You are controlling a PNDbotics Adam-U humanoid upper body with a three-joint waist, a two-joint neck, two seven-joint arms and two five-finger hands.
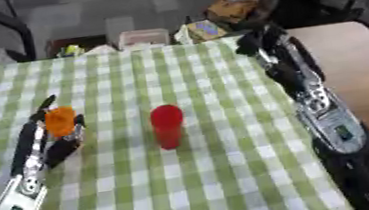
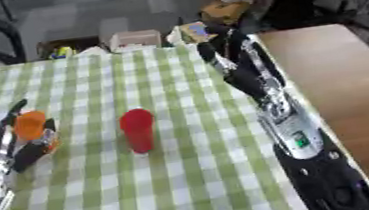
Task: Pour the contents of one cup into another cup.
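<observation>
— Where's the orange cup (image 1: 59, 121)?
— In the left hand (image 1: 55, 141), fingers curled round it; red cup (image 1: 168, 125) stands just right, apart.
— Right hand (image 1: 254, 42)?
— Far edge; fingers unclear.

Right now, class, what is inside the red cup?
Nothing can be made out inside the red cup. It stands upright on the checked cloth, and the camera sees only its red side and rim, so any contents are hidden. The left hand holds the orange cup.
</observation>
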